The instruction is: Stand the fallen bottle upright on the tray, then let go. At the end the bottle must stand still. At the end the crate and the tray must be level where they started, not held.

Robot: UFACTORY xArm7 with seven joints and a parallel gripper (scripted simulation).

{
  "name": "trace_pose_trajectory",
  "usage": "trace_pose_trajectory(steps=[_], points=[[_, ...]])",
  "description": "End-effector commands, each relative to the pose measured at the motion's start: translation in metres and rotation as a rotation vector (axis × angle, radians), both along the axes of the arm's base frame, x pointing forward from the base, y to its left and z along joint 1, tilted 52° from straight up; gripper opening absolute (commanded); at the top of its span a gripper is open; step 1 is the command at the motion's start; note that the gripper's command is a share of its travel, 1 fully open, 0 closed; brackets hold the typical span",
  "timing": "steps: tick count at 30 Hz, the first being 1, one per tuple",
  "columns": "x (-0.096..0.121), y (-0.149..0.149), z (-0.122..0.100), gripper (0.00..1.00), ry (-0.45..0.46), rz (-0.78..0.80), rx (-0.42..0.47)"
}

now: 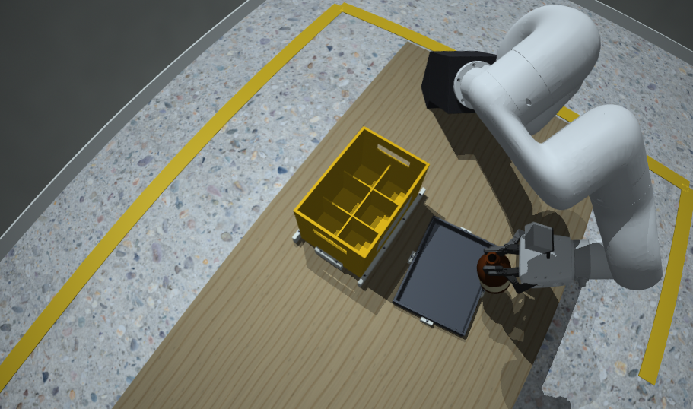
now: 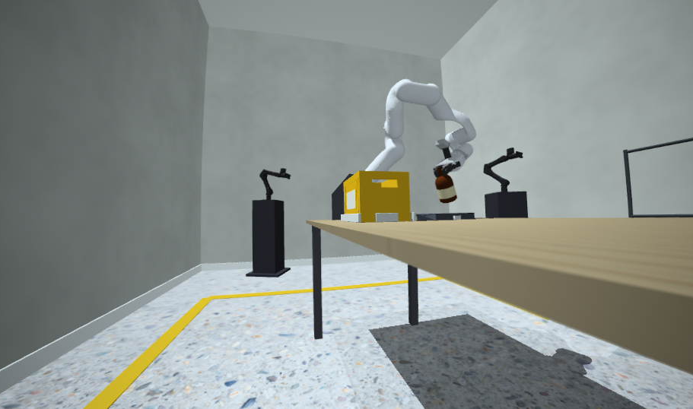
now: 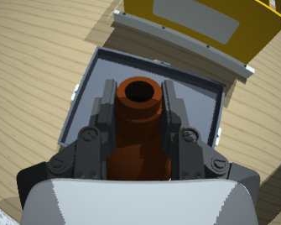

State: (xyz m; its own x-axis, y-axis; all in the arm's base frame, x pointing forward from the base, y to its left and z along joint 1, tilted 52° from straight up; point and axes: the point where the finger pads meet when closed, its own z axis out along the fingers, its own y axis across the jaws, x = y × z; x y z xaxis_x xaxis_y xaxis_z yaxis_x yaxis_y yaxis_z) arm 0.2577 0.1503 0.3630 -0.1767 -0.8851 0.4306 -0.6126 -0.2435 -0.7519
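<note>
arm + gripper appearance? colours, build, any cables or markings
Arm: glossy white, thick rounded tubular links, thin seam lines at the joints, black base block. Gripper: light grey boxy body, dark grey linkage fingers with visible pivot screws. No cables or markings visible.

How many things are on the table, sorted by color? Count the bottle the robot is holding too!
Yellow: 1, the crate
Dark grey: 1, the tray
Brown: 1, the bottle, held by its neck in the gripper above the tray's edge
Total: 3
</note>
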Motion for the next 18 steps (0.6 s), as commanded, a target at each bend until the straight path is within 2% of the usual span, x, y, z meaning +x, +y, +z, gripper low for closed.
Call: trace_pose_trajectory(steps=[1, 18], points=[[0.001, -0.002, 0.0, 0.0, -0.001, 0.0, 0.002], [0.006, -0.013, -0.006, 0.0, -0.001, 0.0, 0.002]])
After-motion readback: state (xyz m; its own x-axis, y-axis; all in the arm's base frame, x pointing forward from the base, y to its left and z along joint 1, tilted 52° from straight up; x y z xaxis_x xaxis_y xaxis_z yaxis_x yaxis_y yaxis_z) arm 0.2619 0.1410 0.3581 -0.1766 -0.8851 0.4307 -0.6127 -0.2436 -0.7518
